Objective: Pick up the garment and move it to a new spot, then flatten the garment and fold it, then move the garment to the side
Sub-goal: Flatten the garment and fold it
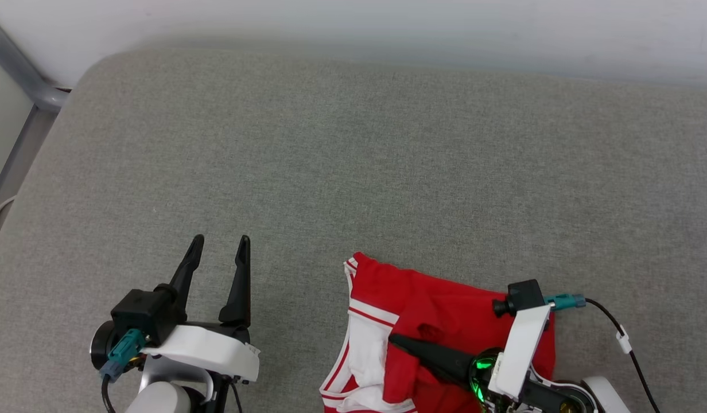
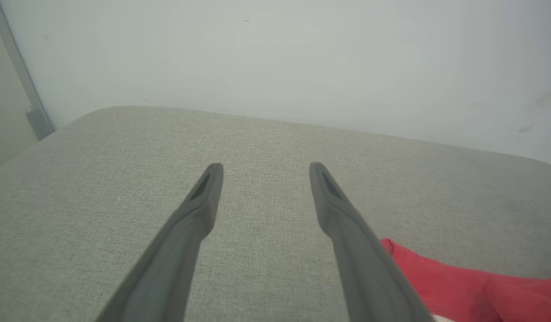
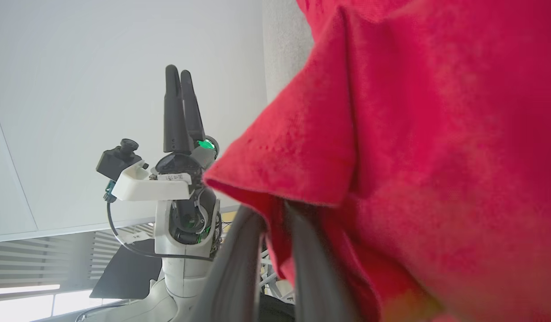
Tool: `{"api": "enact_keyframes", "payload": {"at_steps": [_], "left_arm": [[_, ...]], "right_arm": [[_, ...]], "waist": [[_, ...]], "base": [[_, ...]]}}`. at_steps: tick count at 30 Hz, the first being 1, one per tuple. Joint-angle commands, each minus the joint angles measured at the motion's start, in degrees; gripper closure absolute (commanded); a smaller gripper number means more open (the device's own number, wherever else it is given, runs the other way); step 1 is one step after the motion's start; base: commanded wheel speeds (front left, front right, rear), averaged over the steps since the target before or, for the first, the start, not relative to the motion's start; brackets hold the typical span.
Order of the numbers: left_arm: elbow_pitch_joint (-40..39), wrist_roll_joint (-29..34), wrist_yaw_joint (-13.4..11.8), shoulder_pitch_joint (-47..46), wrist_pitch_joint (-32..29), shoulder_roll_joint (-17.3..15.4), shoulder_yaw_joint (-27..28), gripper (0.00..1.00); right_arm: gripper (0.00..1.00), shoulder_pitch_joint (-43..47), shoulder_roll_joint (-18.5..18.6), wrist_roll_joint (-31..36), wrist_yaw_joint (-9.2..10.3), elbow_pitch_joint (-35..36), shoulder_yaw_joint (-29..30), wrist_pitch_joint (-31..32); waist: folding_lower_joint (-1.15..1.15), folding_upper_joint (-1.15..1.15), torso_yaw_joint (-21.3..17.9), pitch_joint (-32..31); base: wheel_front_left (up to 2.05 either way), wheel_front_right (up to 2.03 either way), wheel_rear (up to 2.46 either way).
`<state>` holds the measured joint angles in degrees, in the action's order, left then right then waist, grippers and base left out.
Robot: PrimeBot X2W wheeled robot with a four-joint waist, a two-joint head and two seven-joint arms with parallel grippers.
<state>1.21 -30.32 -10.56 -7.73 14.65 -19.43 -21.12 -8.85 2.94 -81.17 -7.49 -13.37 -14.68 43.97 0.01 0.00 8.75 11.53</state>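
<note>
Head view: bunched at cushion's [image 1: 353, 143] near edge, right of centre, garment [image 1: 439, 310]. Pinched at red fold by right gripper [image 1: 395, 339], nearly closed, aimed left. Well apart to left: left gripper [image 1: 221, 244], spread wide, empty. Nearer arm: right.

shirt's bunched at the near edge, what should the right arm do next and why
Probably lift the right gripper straight up a little. Its fingers look closed on a fold of the garment, which lies crumpled at the near edge of the gray cushion. The left gripper hovers open, apart from the garment, so the lift looks unobstructed.
</note>
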Motion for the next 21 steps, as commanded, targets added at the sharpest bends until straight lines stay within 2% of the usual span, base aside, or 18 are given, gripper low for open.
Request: {"api": "enact_keyframes", "payload": {"at_steps": [1, 10, 16, 21], "left_arm": [[0.2, 0.4, 0.3, -0.8, 0.3, 0.1, 0.3, 0.0], [1.7, 1.0, 0.8, -0.1, 0.5, 0.5, 0.8, 0.0], [1.8, 1.1, 0.6, 0.6, 0.5, 0.0, 0.8, 0.0], [1.8, 0.9, 0.2, 1.8, 0.3, -0.4, 0.9, 0.0]], "right_arm": [[0.0, -1.0, -0.1, -0.3, 0.02, 0.3, -0.3, -0.6], [0.0, -1.8, 1.2, 1.6, 0.02, 7.2, -2.2, -4.6], [0.0, -1.3, 4.6, 9.8, 0.01, 11.7, -3.3, -10.8], [0.0, -0.2, 7.4, 18.0, 0.02, 14.5, -0.7, -18.9]], "waist": [[-0.01, 0.0, 0.0, 0.3], [-0.01, 0.0, -1.4, -1.7], [-0.01, 0.0, -2.8, -3.7], [-0.01, 0.0, -4.0, -5.8]], "base": [[0.0, 0.0, 0.0], [0.0, 0.0, 0.0], [0.0, 0.0, 0.0], [0.0, 0.0, 0.0]]}}
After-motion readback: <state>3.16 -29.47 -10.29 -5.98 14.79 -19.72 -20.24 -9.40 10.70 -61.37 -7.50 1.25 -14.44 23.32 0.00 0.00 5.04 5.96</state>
